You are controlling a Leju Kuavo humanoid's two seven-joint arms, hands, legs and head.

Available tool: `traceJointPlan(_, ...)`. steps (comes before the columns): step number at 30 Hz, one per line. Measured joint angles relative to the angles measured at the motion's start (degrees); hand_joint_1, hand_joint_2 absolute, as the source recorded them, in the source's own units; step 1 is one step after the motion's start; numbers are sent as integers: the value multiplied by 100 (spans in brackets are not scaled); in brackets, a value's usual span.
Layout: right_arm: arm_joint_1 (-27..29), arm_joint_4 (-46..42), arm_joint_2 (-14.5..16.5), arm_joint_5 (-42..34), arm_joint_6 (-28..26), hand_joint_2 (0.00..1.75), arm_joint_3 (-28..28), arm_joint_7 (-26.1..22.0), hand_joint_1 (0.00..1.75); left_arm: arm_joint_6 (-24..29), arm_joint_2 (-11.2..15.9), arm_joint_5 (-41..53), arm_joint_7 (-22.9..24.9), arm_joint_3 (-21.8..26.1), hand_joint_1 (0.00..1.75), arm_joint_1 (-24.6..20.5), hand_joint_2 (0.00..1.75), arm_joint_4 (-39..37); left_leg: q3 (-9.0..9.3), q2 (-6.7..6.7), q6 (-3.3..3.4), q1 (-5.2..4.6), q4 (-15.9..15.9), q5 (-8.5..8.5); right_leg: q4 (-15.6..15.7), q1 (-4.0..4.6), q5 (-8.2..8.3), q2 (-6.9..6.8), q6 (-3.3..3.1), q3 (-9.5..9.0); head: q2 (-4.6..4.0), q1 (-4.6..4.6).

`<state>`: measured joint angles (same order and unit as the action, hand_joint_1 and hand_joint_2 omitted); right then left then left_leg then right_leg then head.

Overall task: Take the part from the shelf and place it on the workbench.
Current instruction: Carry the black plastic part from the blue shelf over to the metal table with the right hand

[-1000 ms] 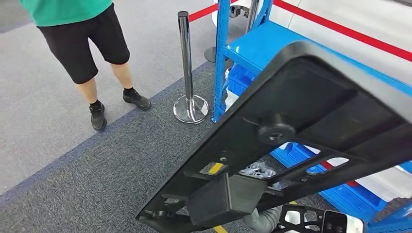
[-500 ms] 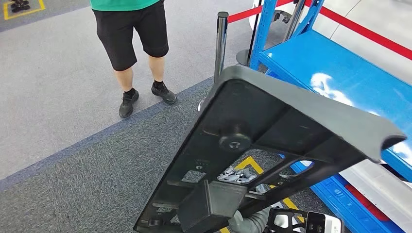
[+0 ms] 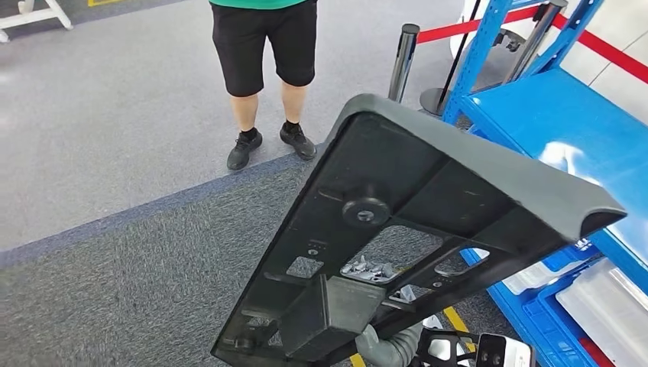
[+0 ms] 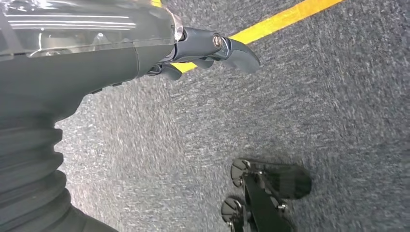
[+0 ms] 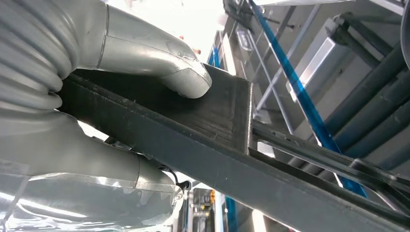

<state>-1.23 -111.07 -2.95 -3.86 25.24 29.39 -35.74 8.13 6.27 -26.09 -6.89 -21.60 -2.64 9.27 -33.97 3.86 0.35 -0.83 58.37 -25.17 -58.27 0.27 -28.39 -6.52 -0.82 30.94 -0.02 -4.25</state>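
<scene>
One big black part (image 3: 413, 229) fills the head view's centre, tilted, above carpet. Blue shelf (image 3: 565, 130) at 2 o'clock, person (image 3: 264, 69) at 12. Right robot hand (image 5: 96, 111) clamped on part's bar; left robot hand (image 4: 193, 48) w/ fingers apart, holding nothing.

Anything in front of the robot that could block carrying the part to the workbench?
The right hand holds the black part. A person stands on the carpet just ahead, a stanchion post beside them. No workbench is visible, so the rest of the route can't be judged.
</scene>
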Motion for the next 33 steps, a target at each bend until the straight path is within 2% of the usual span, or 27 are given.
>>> traceJointPlan(1, -17, 2, 1, 1, -1, 175, 2, 0, 175, 1, 2, -10, 2, -1, 0, 2, 175, 0, 2, -72, 29, -4, -25, 12, 9, -3, -9, -56, 31, -17, 0, -1)
traceJointPlan(2, -41, 5, 2, -2, 1, 175, 4, 0, 175, 5, 1, -21, 2, -2, 0, 8, 175, 0, 23, -140, 56, 8, -62, 27, -4, -13, -33, -46, 63, -38, 0, 1)
traceJointPlan(3, -67, 8, 3, -13, 6, 175, 8, 0, 175, 11, 1, -34, 2, -2, 0, 8, 175, 0, 55, -203, 87, 27, -103, 45, -79, -23, -97, 52, 88, -27, 0, 0)
traceJointPlan(4, -89, 9, 4, -30, 14, 175, 13, 0, 175, 17, -2, -44, 1, -2, 0, 3, 175, 0, 92, -266, 117, 46, -142, 62, -277, -35, -222, 209, 107, 45, 0, 1)
traceJointPlan(6, -106, 23, 3, -65, 37, 175, 20, 0, 175, 32, -7, -58, -1, -2, 0, -20, 175, 0, 114, -394, 155, 63, -166, 74, -991, -57, -580, 538, 124, 389, 0, 2)
traceJointPlan(7, -107, 35, 1, -75, 48, 175, 21, 0, 175, 38, -9, -64, -2, -2, 0, -28, 175, 0, 111, -468, 161, 61, -162, 72, -1368, -62, -719, 606, 130, 590, 0, 3)
traceJointPlan(8, -107, 50, -1, -80, 56, 175, 22, 0, 175, 42, -11, -68, -3, -2, 0, -33, 175, 0, 111, -548, 161, 62, -153, 70, -1598, -66, -757, 628, 138, 726, 0, 3)
traceJointPlan(9, -109, 61, -1, -84, 66, 175, 23, 0, 175, 44, -13, -70, -3, -2, 0, -32, 175, 0, 113, -635, 153, 65, -139, 65, -1618, -72, -673, 637, 146, 766, 0, 3)
traceJointPlan(10, -114, 68, -1, -87, 72, 175, 23, 0, 175, 44, -14, -71, -3, -2, 0, -30, 175, 0, 118, -724, 139, 71, -117, 54, -1393, -84, -474, 656, 151, 686, 0, 3)
traceJointPlan(11, -122, 72, -1, -90, 78, 175, 24, 0, 175, 44, -16, -72, -3, -2, 0, -28, 175, 0, 120, -812, 118, 80, -82, 36, -1005, -103, -225, 716, 156, 529, 0, 3)
traceJointPlan(12, -134, 77, -1, -94, 82, 175, 25, 0, 175, 45, -19, -76, -5, -2, 0, -27, 175, 0, 102, -892, 91, 85, -41, 13, -626, -127, -50, 864, 162, 370, 0, 3)
traceJointPlan(13, -144, 79, -1, -104, 85, 175, 26, 0, 175, 46, -22, -82, -8, -2, 0, -35, 175, 0, 70, -964, 62, 89, 7, -6, -332, -151, 62, 1010, 165, 254, 0, 2)
traceJointPlan(15, -154, 86, -1, -129, 85, 175, 31, 0, 175, 57, -25, -95, -14, -2, 0, -38, 175, 0, -11, -1086, -10, 110, 56, -12, -153, -153, 63, 1182, 145, 205, 0, -1)
traceJointPlan(17, -159, 87, -1, -152, 77, 175, 35, 0, 175, 74, -26, -105, -17, -2, 0, -12, 175, 0, -54, -1165, -86, 143, 56, 2, -117, -136, 81, 1058, 80, 198, 0, -2)
traceJointPlan(18, -163, 87, -1, -160, 74, 175, 37, 0, 175, 79, -30, -114, -17, -2, 0, 1, 175, 0, -79, -1077, -117, 139, 102, -26, -93, -138, 87, 986, 40, 176, 0, -2)
traceJointPlan(19, -167, 86, -1, -168, 73, 175, 38, 0, 175, 84, -33, -123, -15, -2, 0, 2, 175, 0, -152, -922, -143, 132, 255, -113, -66, -140, 90, 897, 4, 151, 0, -2)
traceJointPlan(21, -168, 85, -1, -180, 75, 175, 40, 0, 175, 85, -42, -139, 0, -2, 0, -16, 175, 0, -457, -568, -180, 124, 890, -428, -41, -121, 76, 721, -48, 121, 0, -3)
traceJointPlan(22, -167, 84, -1, -184, 78, 175, 40, 1, 175, 84, -44, -143, 11, -2, 0, -24, 175, 0, -657, -491, -194, 135, 1282, -588, -41, -106, 65, 628, -61, 117, 0, -3)
traceJointPlan(23, -167, 85, -1, -187, 79, 175, 40, 1, 175, 82, -49, -144, 22, -2, 0, -26, 175, 0, -805, -463, -202, 145, 1563, -670, -42, -95, 54, 541, -67, 113, 0, -3)
traceJointPlan(24, -168, 85, -1, -192, 80, 175, 40, 2, 175, 81, -54, -145, 31, -2, 0, -23, 175, 0, -862, -448, -204, 152, 1664, -656, -43, -88, 42, 457, -67, 107, 0, -4)
traceJointPlan(25, -169, 85, -1, -199, 81, 175, 40, 3, 175, 80, -59, -145, 36, -2, 0, -19, 175, 0, -787, -430, -199, 153, 1517, -531, -43, -83, 29, 383, -63, 94, 0, -4)
traceJointPlan(26, -171, 85, 0, -207, 81, 175, 40, 4, 175, 79, -61, -145, 39, -2, 0, -13, 175, 0, -600, -383, -182, 149, 1161, -336, -43, -80, 12, 314, -54, 73, 0, -4)
traceJointPlan(28, -177, 84, 1, -222, 82, 175, 39, 4, 175, 79, -61, -146, 43, -2, 0, -13, 175, 0, -180, -175, -109, 102, 365, -58, -42, -66, -24, 193, -20, 25, 0, -3)
traceJointPlan(29, -180, 84, 1, -228, 84, 175, 39, 4, 175, 79, -61, -147, 44, -2, 0, -18, 175, 0, -61, -99, -63, 71, 134, -7, -41, -58, -40, 142, 7, 10, 0, -3)
traceJointPlan(30, -182, 85, 1, -231, 87, 175, 38, 4, 175, 79, -60, -148, 45, -2, 0, -22, 175, 0, -23, -72, -21, 41, 47, -17, -37, -53, -52, 93, 37, -1, 0, -3)
traceJointPlan(32, -188, 86, 0, -235, 96, 175, 38, 4, 175, 79, -59, -148, 46, -2, 0, -12, 175, 0, -15, -185, 45, 39, 6, 0, -24, -57, -74, 28, 103, -35, 0, -4)
traceJointPlan(33, -192, 90, -1, -238, 99, 175, 39, 4, 175, 79, -61, -150, 46, -2, 0, -5, 175, 0, 13, -243, 74, 53, -35, 15, -53, -65, -107, 98, 132, -48, 0, -4)
